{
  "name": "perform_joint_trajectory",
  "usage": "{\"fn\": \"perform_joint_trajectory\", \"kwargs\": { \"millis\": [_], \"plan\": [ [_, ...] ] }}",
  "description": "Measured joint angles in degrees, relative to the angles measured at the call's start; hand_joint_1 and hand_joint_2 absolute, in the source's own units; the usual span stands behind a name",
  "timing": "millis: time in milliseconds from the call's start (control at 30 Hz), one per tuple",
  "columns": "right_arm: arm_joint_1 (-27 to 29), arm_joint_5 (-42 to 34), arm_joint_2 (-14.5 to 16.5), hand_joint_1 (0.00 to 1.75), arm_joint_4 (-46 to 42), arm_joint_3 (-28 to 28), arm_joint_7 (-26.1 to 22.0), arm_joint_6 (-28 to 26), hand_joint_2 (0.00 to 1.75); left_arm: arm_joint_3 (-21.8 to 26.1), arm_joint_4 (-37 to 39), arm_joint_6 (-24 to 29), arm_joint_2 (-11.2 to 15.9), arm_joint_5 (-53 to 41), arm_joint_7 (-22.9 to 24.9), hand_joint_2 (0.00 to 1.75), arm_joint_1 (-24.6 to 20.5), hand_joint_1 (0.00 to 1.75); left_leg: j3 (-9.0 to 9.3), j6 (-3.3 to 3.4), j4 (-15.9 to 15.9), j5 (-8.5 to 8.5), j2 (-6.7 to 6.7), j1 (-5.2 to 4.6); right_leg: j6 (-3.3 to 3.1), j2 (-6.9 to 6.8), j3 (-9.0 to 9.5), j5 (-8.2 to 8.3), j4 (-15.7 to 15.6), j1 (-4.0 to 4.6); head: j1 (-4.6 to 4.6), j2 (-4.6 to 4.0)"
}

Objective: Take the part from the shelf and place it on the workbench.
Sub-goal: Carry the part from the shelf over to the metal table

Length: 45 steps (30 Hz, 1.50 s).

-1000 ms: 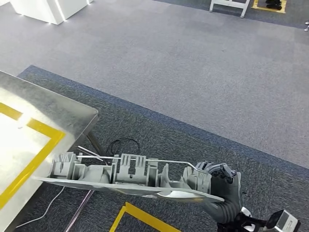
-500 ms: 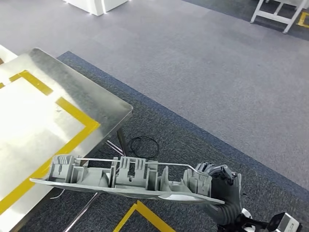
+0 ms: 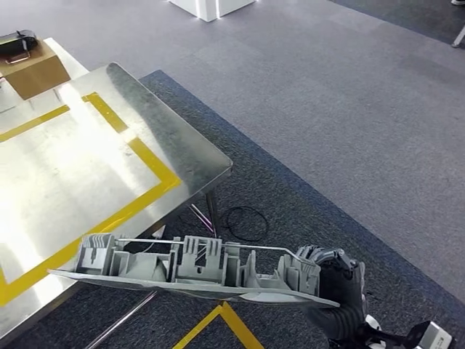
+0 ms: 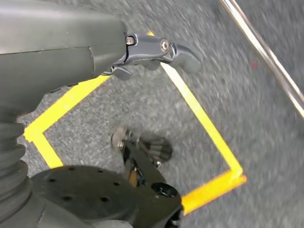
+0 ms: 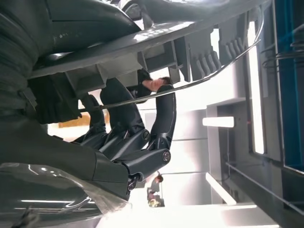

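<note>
**As the view swings, the workbench comes under the part's far end**

While the right hand (image 3: 334, 291) grips one end of the long grey part (image 3: 186, 265), the whole head view has shifted over the last second, so the camera has turned rather than the furniture. A second ago just a corner of the steel workbench (image 3: 181, 149) showed at the left edge; now its top, with the yellow tape outline (image 3: 139, 154), spreads across the upper left. A cardboard box (image 3: 35, 73) with a dark object on it has come into sight at the far corner. The part keeps the same place in the head view throughout, held out roughly level and pointing to the robot's left, which suggests the grasp has not slipped.

In the right wrist view the dark fingers (image 5: 163, 118) curl around the part's thin metal rod and ribbed underside, a firm hold. The left hand (image 4: 157, 50) hangs over the carpet and yellow floor tape (image 4: 204, 123), fingers apart and holding nothing.

For the task, this reads as the carry phase nearing its end: the part's free end now overlaps the bench's near edge in the head view, though its height above the surface cannot be judged. Most of the part appears to hang off the bench, so further approach seems needed before setting it down inside the outline.
</note>
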Motion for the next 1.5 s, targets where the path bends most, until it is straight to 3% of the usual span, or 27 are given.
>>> {"fn": "perform_joint_trajectory", "kwargs": {
  "millis": [33, 67, 133, 200, 267, 333, 400, 433, 500, 567, 633, 667, 700, 767, 800, 867, 933, 1000, 1067, 1133, 1167, 1200, 1267, 1333, 1367, 1433, 1500],
  "plan": [
    [-0.02, 0.02, 0.00, 1.75, 0.01, 0.01, -0.01, 0.01, 1.75, 0.25, -0.10, 0.13, -0.03, -0.44, 0.03, 1.75, -0.10, 0.00, -1.43, -0.24, 3.19, -1.74, 1.87, -0.05, -0.24, -0.93, 0.17, -0.12, -0.01, 0.13, -0.17, 0.00],
    [-0.02, 0.05, 0.00, 1.75, 0.03, 0.00, -0.01, 0.02, 1.75, 0.51, -0.18, 0.22, -0.03, -0.84, 0.04, 1.75, -0.21, 0.00, -3.13, -0.44, 6.83, -3.44, 2.72, 0.06, -0.42, -1.93, 0.28, -0.26, 0.01, 0.24, -0.32, 0.00],
    [-0.10, 0.16, 0.00, 1.75, 0.13, -0.01, -0.01, 0.09, 1.75, 1.04, -0.21, 0.31, -0.04, -1.66, -0.04, 1.75, -0.35, 0.00, -5.18, -0.67, 11.26, -4.63, 3.26, 0.22, -0.55, -3.82, 0.48, -0.51, 0.03, 0.36, -0.33, 0.00],
    [-0.34, 0.52, 0.00, 1.75, 0.19, 0.03, -0.05, 0.20, 1.75, 1.79, -0.21, 0.51, -0.01, -2.38, -0.43, 1.75, -0.41, 0.00, -3.41, -0.58, 7.98, -1.90, 3.79, 0.23, -0.45, -5.39, 0.85, -0.81, 0.05, 0.42, -0.34, 0.00],
    [-0.71, 1.16, 0.00, 1.75, 0.17, 0.13, -0.07, 0.24, 1.75, 2.81, -0.21, 0.68, 0.07, -2.80, -0.93, 1.75, -0.68, 0.00, 0.39, -0.06, 0.51, 1.29, 5.95, -0.16, -0.08, -6.67, 1.33, -1.23, 0.11, 0.62, -0.34, 0.00],
    [-1.17, 2.08, 0.00, 1.75, 0.16, 0.30, -0.01, 0.16, 1.75, 3.80, -0.20, 0.60, 0.18, -3.34, -1.22, 1.75, -1.23, 0.00, 2.12, 0.61, -3.32, 2.07, 7.59, -0.71, 0.49, -7.83, 1.55, -1.56, 0.15, 0.91, -0.28, 0.00],
    [-1.70, 3.29, 0.00, 1.75, 0.15, 0.45, 0.12, -0.04, 1.75, 4.65, -0.17, 0.32, 0.26, -4.25, -1.44, 1.75, -1.58, 0.00, 1.93, 1.21, -3.58, 1.93, 6.84, -0.89, 1.10, -9.01, 1.82, -1.74, 0.00, 1.00, -0.21, 0.00],
    [-2.04, 3.96, 0.00, 1.75, 0.15, 0.50, 0.21, -0.24, 1.75, 5.02, -0.11, 0.19, 0.26, -4.81, -1.61, 1.75, -1.61, 0.00, 1.98, 1.52, -3.80, 2.03, 6.22, -0.78, 1.45, -8.77, 1.88, -2.04, 0.12, 0.93, -0.14, 0.00],
    [-2.81, 5.67, 0.00, 1.75, 0.07, 0.51, 0.46, -0.91, 1.75, 5.82, 0.22, 0.07, 0.31, -6.25, -2.15, 1.75, -1.93, 0.00, 2.19, 2.16, -4.23, 2.33, 5.04, -0.40, 1.96, -6.13, 0.60, -4.13, 3.10, 0.76, 0.16, 0.00],
    [-3.52, 7.78, 0.00, 1.75, 0.00, 0.55, 1.05, -1.92, 1.75, 6.61, 0.91, 0.01, 0.46, -7.85, -2.85, 1.75, -2.64, 0.00, 2.12, 2.51, -4.29, 2.47, 3.74, -0.22, 2.14, -3.15, -3.09, -7.61, 10.40, 0.65, 0.51, 0.00],
    [-4.27, 9.78, -0.03, 1.75, 0.04, 0.67, 1.85, -3.09, 1.75, 7.45, 1.93, -0.15, 0.75, -9.23, -3.44, 1.75, -3.35, 0.00, 2.06, 2.57, -4.24, 2.50, 2.23, -0.23, 2.16, -2.45, -6.38, -8.95, 16.18, 0.67, 0.61, 0.00],
    [-4.80, 10.66, -0.04, 1.75, 0.09, 0.76, 2.21, -3.75, 1.75, 7.86, 2.53, -0.29, 0.94, -9.84, -3.67, 1.75, -3.62, 0.00, 2.11, 2.56, -4.21, 2.50, 1.44, -0.24, 2.10, -2.33, -6.73, -7.91, 16.11, 0.67, 0.61, 0.00],
    [-5.45, 11.50, -0.06, 1.75, 0.13, 0.85, 2.52, -4.45, 1.75, 8.22, 3.13, -0.49, 1.18, -10.41, -3.85, 1.75, -3.84, 0.00, 2.20, 2.54, -4.17, 2.48, 0.63, -0.24, 1.98, -2.07, -5.98, -5.83, 13.75, 0.65, 0.62, 0.00],
    [-7.00, 13.27, -0.11, 1.75, 0.29, 1.09, 3.15, -6.04, 1.75, 8.75, 4.28, -0.98, 1.68, -11.45, -4.04, 1.75, -4.23, 0.00, 2.27, 2.30, -4.00, 2.41, -0.87, -0.28, 1.66, 0.08, -2.92, -1.54, 6.05, 0.46, 0.61, 0.00],
    [-7.79, 14.30, -0.15, 1.75, 0.43, 1.28, 3.48, -6.97, 1.75, 9.00, 4.83, -1.30, 2.00, -11.92, -3.98, 1.75, -4.47, 0.00, 2.08, 2.06, -3.84, 2.40, -1.55, -0.28, 1.47, 1.31, -1.48, -0.57, 2.97, 0.33, 0.59, 0.00],
    [-9.36, 16.73, -0.25, 1.75, 0.96, 1.86, 4.24, -9.17, 1.75, 9.49, 6.03, -2.05, 2.67, -12.95, -3.57, 1.75, -4.85, 0.00, 1.43, 1.27, -3.77, 2.69, -2.74, -0.10, 1.00, 2.49, -0.38, -0.65, 0.87, 0.34, 0.55, 0.00],
    [-11.06, 19.50, -0.32, 1.75, 1.58, 2.68, 4.91, -11.72, 1.75, 9.78, 7.28, -2.81, 3.40, -14.03, -2.94, 1.75, -4.96, 0.00, 1.00, 0.51, -3.83, 2.98, -3.46, 0.11, 0.34, 1.29, -0.15, -0.44, 0.46, 0.35, 0.54, 0.00],
    [-12.70, 21.93, -0.37, 1.75, 2.11, 3.69, 5.21, -14.35, 1.75, 9.96, 8.46, -3.60, 4.06, -14.81, -2.11, 1.75, -5.11, 0.00, -0.12, -0.04, -1.66, 1.69, -1.24, -0.02, -0.33, -0.24, 0.15, -0.20, 0.01, 0.16, 0.18, 0.00],
    [-14.02, 23.50, -0.42, 1.75, 2.47, 4.73, 5.23, -16.91, 1.75, 10.15, 9.65, -4.76, 4.58, -15.35, -0.62, 1.75, -5.47, 0.00, -3.45, -0.54, 5.03, -1.57, 2.12, 0.00, -0.78, -2.02, 0.34, -0.29, -0.15, 0.26, -0.21, 0.00],
    [-15.16, 24.30, -0.45, 1.75, 2.75, 5.67, 5.24, -18.71, 1.75, 10.41, 10.79, -5.97, 5.04, -15.79, 1.01, 1.75, -5.67, 0.00, -6.79, -0.86, 11.59, -3.66, 3.27, 0.16, -0.99, -3.86, 0.43, -0.50, -0.12, 0.46, -0.29, 0.00],
    [-15.68, 24.60, -0.46, 1.75, 2.84, 6.11, 5.24, -19.31, 1.75, 10.56, 11.28, -6.44, 5.22, -15.97, 1.64, 1.75, -5.63, 0.00, -7.12, -0.87, 12.17, -3.18, 3.43, 0.19, -1.01, -4.65, 0.53, -0.62, -0.11, 0.54, -0.29, 0.00],
    [-16.19, 24.96, -0.46, 1.75, 2.90, 6.57, 5.19, -19.93, 1.75, 10.70, 11.71, -6.87, 5.42, -16.16, 2.19, 1.75, -5.56, 0.00, -6.32, -0.77, 10.54, -1.72, 3.62, 0.18, -1.00, -5.36, 0.70, -0.76, -0.11, 0.63, -0.31, 0.00],
    [-17.31, 26.09, -0.46, 1.75, 2.91, 7.54, 5.10, -21.73, 1.75, 10.92, 12.36, -7.72, 5.90, -16.50, 3.32, 1.75, -5.48, 0.00, -2.24, -0.14, 2.69, 2.09, 5.10, -0.08, -0.85, -6.52, 1.22, -1.13, -0.12, 0.82, -0.26, 0.00],
    [-18.58, 27.48, -0.46, 1.75, 2.95, 8.60, 5.25, -24.03, 1.75, 11.05, 12.89, -8.66, 6.36, -16.74, 4.49, 1.75, -5.57, 0.00, 0.57, 0.57, -3.05, 3.60, 6.79, -0.65, -0.46, -7.42, 1.42, -1.48, -0.04, 1.12, -0.22, 0.00],
    [-19.22, 28.16, -0.46, 1.75, 3.01, 9.18, 5.45, -25.04, 1.75, 11.10, 13.15, -9.04, 6.53, -16.84, 5.01, 1.75, -5.58, 0.00, 0.82, 0.82, -3.76, 3.32, 7.11, -0.90, -0.19, -7.82, 1.40, -1.58, -0.05, 1.22, -0.22, 0.00],
    [-20.51, 29.56, -0.46, 1.75, 3.27, 10.38, 6.06, -26.57, 1.75, 11.19, 13.65, -9.44, 6.79, -17.06, 5.84, 1.75, -5.48, 0.00, 0.71, 1.28, -4.13, 3.39, 6.45, -0.88, 0.43, -8.33, 1.42, -1.78, -0.16, 1.25, -0.23, 0.00],
    [-21.84, 31.34, -0.46, 1.75, 3.86, 11.51, 6.86, -28.14, 1.75, 11.29, 14.03, -9.45, 7.02, -17.35, 6.56, 1.75, -5.47, 0.00, 0.95, 1.82, -4.68, 3.65, 5.76, -0.52, 1.02, -6.43, 0.77, -2.95, 1.22, 1.10, -0.06, 0.00]
  ]
}}
